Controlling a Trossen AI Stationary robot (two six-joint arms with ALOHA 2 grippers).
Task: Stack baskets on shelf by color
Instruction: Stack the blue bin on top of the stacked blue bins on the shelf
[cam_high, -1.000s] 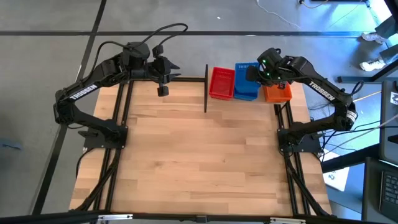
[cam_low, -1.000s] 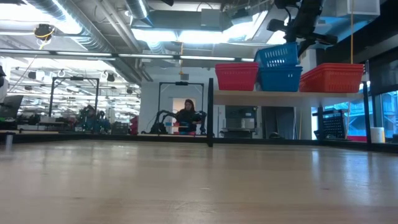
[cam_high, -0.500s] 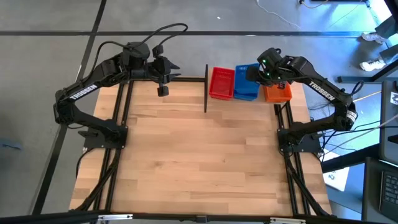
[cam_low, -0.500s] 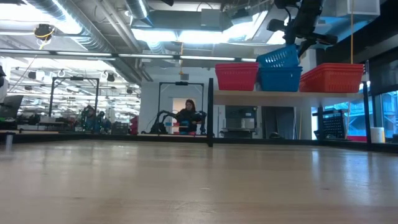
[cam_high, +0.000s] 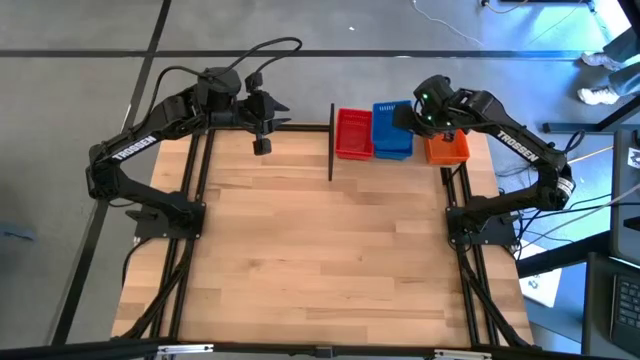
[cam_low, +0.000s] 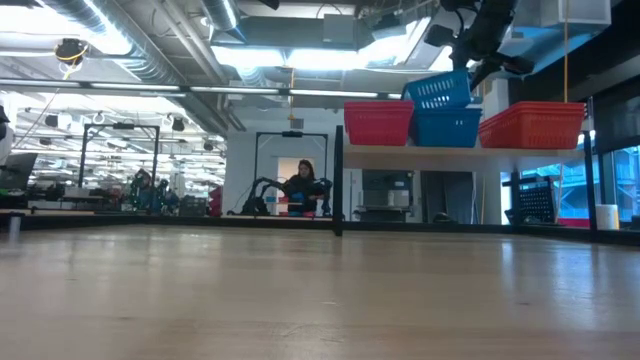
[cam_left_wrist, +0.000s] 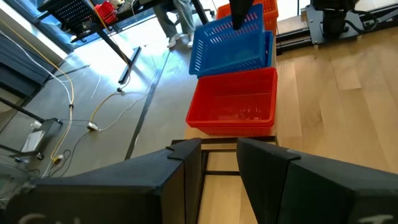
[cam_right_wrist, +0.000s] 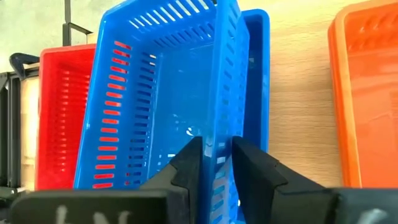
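On the shelf (cam_low: 440, 150) at the table's far right stand a red basket stack (cam_high: 354, 133), a blue basket (cam_low: 448, 127) and an orange stack (cam_high: 447, 148). A second blue basket (cam_low: 438, 92) sits tilted in the lower blue one, its side toward the red stack down. My right gripper (cam_right_wrist: 217, 163) is above it, shut on its wall. My left gripper (cam_left_wrist: 219, 155) hangs open above the table's far edge, left of the shelf's black post (cam_high: 331, 140), with nothing between its fingers. My right gripper holds the upper blue basket by its long lattice wall (cam_right_wrist: 219, 140) on the side toward the orange stack, with one finger inside the basket and one outside. The fingers slant down from above. The held side is raised; the opposite side (cam_low: 408, 100) rests in the lower blue basket.
The shelf's black posts frame the stacks at the far right. The wide wooden tabletop (cam_high: 320, 240) lies between the two arm bases. In the low view a person (cam_low: 303, 187) sits far off in the room behind the table.
My right gripper has carried the upper blue basket a little toward the red stack. The basket stays tilted, its side toward the orange stack still raised.
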